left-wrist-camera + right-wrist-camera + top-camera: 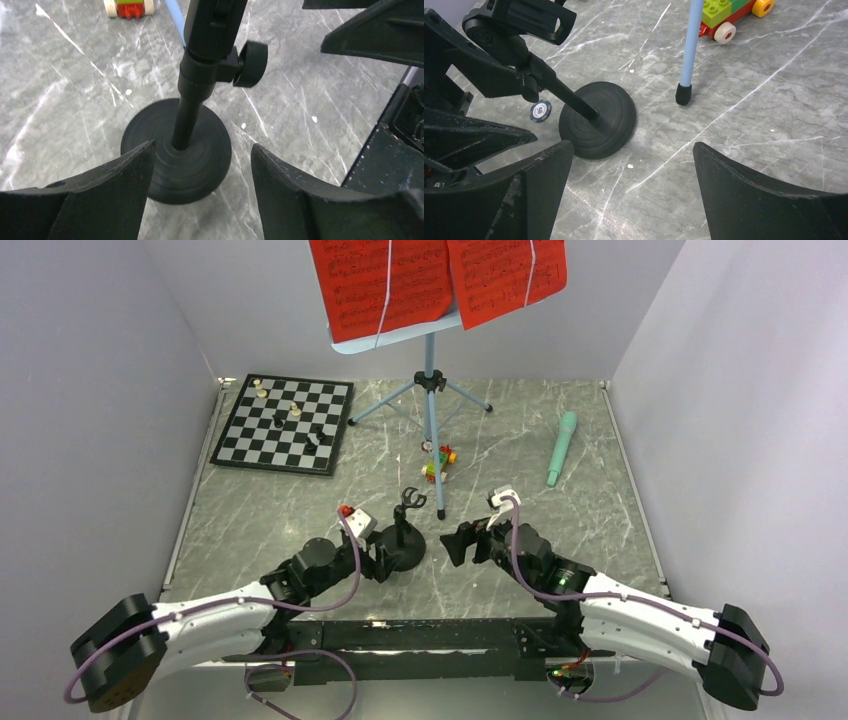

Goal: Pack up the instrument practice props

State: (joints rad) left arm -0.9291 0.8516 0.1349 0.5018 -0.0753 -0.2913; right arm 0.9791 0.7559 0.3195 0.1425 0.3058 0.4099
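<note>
The light blue music stand (431,430) is standing on its tripod at the middle of the tabletop's (560,560) far edge. It's carrying the red sheet-music pages (380,280) up on its desk, so I'm guessing it's getting packed later, since it needs unloading first. The chessboard (285,425) is sitting in the far left corner and isn't part of this job. The mint-green microphone (562,447) is lying flat toward the right edge, well apart from the rest. The black mic stand (403,540) is standing upright on its round base near the middle of the near edge, close to the tripod's near foot, and that's what's getting the attention. The little block toy (438,462) is sitting just beside that same tripod leg.

The left arm is stretching low along the near edge. The left gripper (202,147) is aiming nearly level at the stand's pole, jaws spread with one on each side and clamping nothing. My read is it's lining up to grab the stand there. The right arm is mirroring it from the other side. The right gripper (632,147) is gaping wide and carrying nothing, facing the same pole from nearby without touching it.
</note>
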